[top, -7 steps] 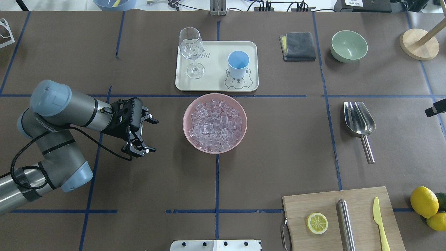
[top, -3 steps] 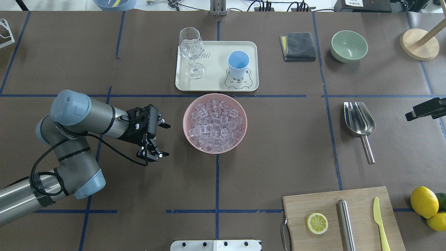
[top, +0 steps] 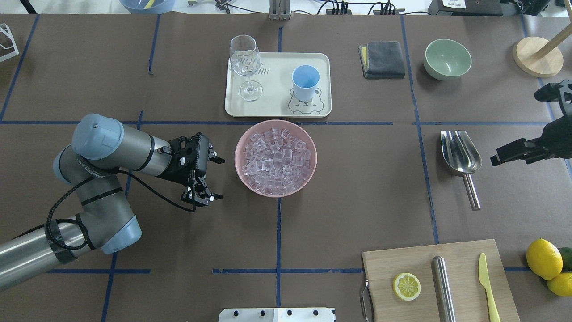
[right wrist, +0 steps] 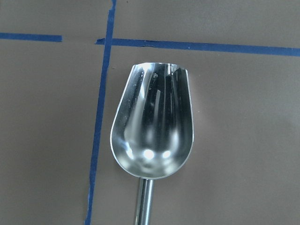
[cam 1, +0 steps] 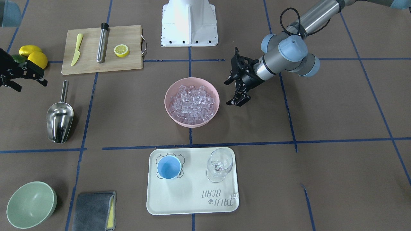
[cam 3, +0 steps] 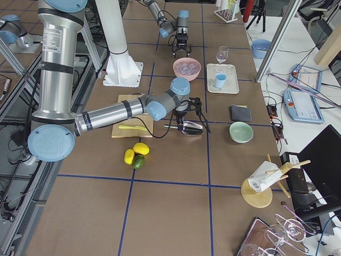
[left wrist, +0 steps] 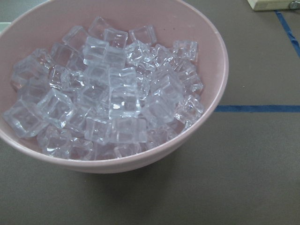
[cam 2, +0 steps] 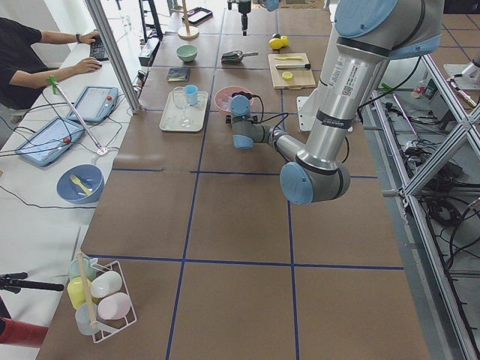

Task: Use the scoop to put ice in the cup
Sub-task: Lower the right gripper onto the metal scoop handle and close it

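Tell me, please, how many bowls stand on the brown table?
2: the pink bowl of ice at the centre, and the empty green bowl at the far right, beside the grey cloth.

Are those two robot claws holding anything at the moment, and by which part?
Nothing is held. The left gripper hangs open beside the pink bowl of ice; the right gripper is open near the scoop, which lies untouched on the table.

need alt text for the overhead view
An open left gripper is beside a pink bowl of ice at centre, and the open right gripper is near a steel scoop lying at right. Beyond the bowl, a tray holds a blue cup and a wine glass.
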Tool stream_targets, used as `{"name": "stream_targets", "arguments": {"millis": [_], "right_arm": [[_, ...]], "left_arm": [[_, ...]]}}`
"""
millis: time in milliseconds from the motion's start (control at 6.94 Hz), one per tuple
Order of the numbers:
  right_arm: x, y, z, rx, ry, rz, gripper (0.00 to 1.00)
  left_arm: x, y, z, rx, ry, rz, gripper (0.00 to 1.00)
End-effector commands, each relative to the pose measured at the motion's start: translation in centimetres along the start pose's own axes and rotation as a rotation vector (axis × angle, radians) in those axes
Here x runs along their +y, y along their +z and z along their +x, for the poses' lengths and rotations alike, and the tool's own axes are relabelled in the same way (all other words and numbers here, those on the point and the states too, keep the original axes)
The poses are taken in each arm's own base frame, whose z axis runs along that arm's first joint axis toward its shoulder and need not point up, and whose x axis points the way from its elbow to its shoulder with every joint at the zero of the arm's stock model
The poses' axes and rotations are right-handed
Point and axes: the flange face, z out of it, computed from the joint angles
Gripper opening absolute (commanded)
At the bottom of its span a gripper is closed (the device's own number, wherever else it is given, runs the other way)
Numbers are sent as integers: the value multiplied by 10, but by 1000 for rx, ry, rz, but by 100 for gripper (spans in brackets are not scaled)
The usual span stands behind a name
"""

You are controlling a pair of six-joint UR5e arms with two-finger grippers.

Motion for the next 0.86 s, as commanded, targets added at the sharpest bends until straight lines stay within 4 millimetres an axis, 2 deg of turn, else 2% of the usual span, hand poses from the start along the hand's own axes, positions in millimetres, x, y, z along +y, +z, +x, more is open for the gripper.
{"name": "stream_targets", "arguments": {"millis": [0,288,577,721], "right_arm": [[20,31,-46,42,39,27,100],[43,52,-50,69,-29,63,100],[48,56,-39,104,-21,75,100],[49,58,-40,105,-26,72,100]], "left_arm": [[2,2,0,2,4,-1,100],[3,3,-1,1,-2,-4,100],[1,3,-1,1,-2,-1,100],[-1,2,-1,0,-1,3,100]]}}
